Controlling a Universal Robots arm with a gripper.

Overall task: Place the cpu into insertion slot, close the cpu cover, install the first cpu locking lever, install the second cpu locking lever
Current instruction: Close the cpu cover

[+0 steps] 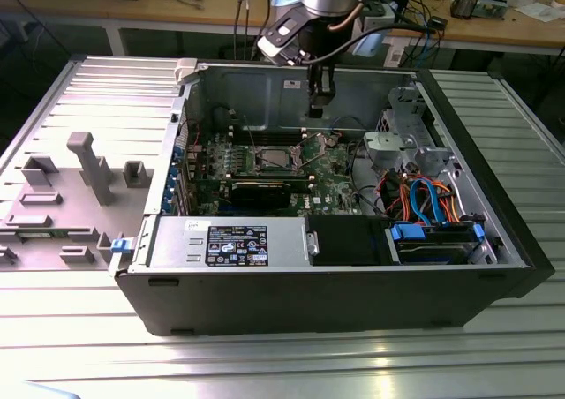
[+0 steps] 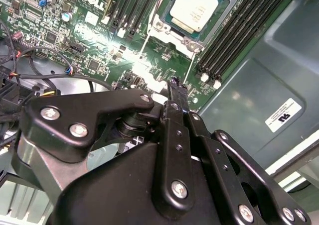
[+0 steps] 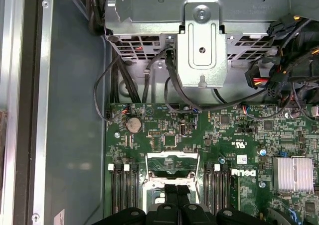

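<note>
The cpu (image 1: 276, 159) (image 2: 194, 8), a small silver-grey square, lies in the insertion slot (image 1: 261, 163) (image 3: 172, 159) on the green board. In the second wrist view the cpu cover (image 2: 192, 42) looks swung up off the chip as a thin frame on the gripper's side. A thin wire locking lever (image 2: 146, 36) runs along one side of the socket, and I cannot tell whether it is latched. My gripper (image 1: 316, 109) (image 2: 174, 83) (image 3: 175, 192) hangs above the board, just past the socket toward the exterior view's right. Its fingers are shut with nothing between them.
Long black memory slots (image 2: 239, 31) flank the socket. A black graphics card (image 1: 265, 191) lies in front of it, then the power supply (image 1: 225, 240). A drive cage with coloured cables (image 1: 424, 209) fills the case's right. Grey fixtures (image 1: 88, 165) stand on the table at left.
</note>
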